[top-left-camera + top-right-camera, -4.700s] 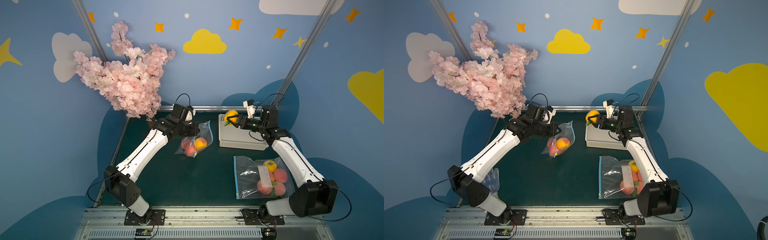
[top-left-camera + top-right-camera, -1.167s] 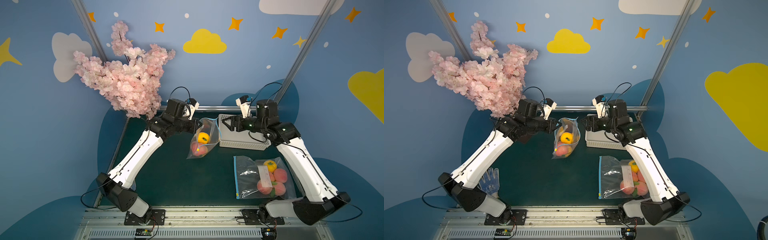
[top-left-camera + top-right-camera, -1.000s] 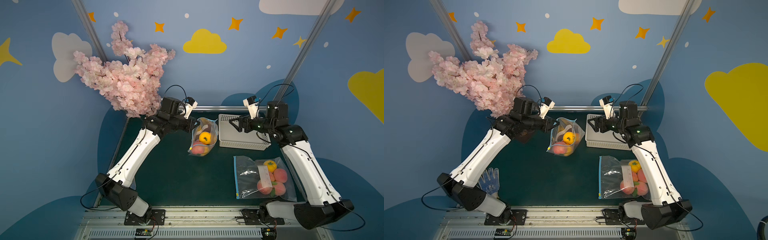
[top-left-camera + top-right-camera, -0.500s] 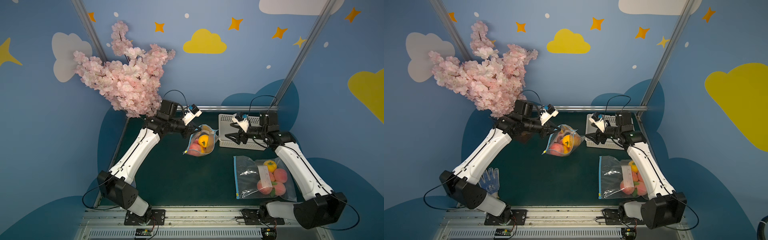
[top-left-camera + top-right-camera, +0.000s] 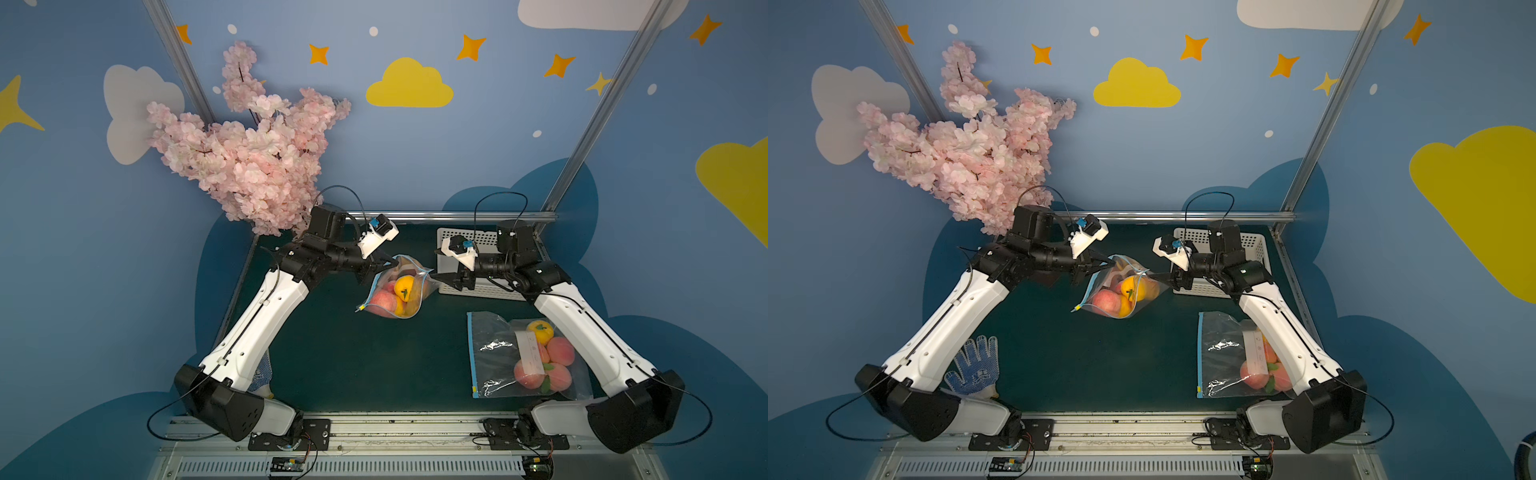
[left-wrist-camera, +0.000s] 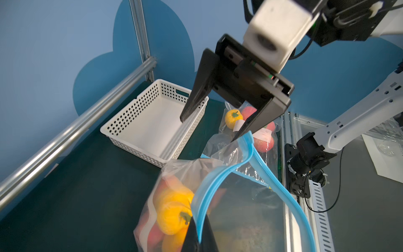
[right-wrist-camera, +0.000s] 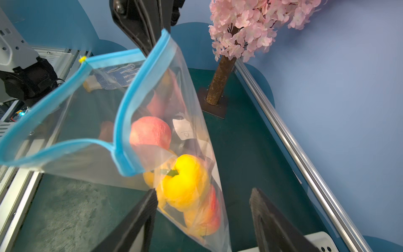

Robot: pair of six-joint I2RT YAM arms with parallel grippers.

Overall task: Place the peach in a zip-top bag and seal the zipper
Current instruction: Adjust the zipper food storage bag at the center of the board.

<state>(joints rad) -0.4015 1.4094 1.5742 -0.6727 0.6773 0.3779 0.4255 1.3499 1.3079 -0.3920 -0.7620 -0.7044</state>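
**Pinch the free zipper end, then press the seal**

The zip-top bag (image 5: pixel 397 293) hangs above the bench (image 5: pixel 332 357), its mouth gaping; my left tool (image 5: pixel 390 263) is clamped tight partway along one side of the blue zipper strip (image 7: pixel 141 72); my right tool (image 5: pixel 435 275) stands wide, one finger just beside a free end, gripping nothing; the peach (image 7: pixel 150 133) sits inside among yellow fruit; I judge it best to nip that free end squarely, draw the strip taut, then run along it; for room, the bench in front lies open, the blossom tree (image 5: pixel 249 166) crowds behind my left arm, the white basket (image 6: pixel 130 111) sits just behind my right tool, and the second bag (image 5: pixel 494 353) lies well apart
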